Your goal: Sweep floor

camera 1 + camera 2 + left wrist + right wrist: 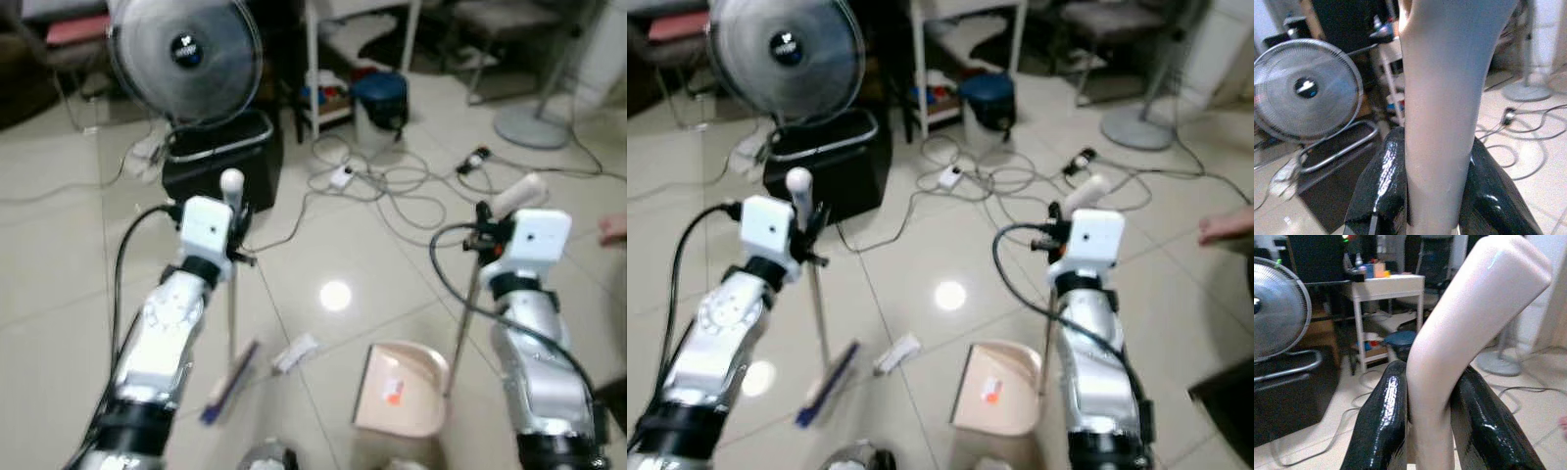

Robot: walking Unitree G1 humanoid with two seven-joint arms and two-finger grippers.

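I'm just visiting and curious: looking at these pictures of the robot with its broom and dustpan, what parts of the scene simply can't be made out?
- Broom head: blurred in the head views, bristles indistinct.
- Small white scrap on the floor: too blurred to identify.
- Orange mark on the dustpan: too small to read.
- Round object at the bottom edge: cut off by the frame.
- A person's foot: cut off at the right edge.
- Floor beneath the left gripper: hidden by the broom handle in the left wrist view.
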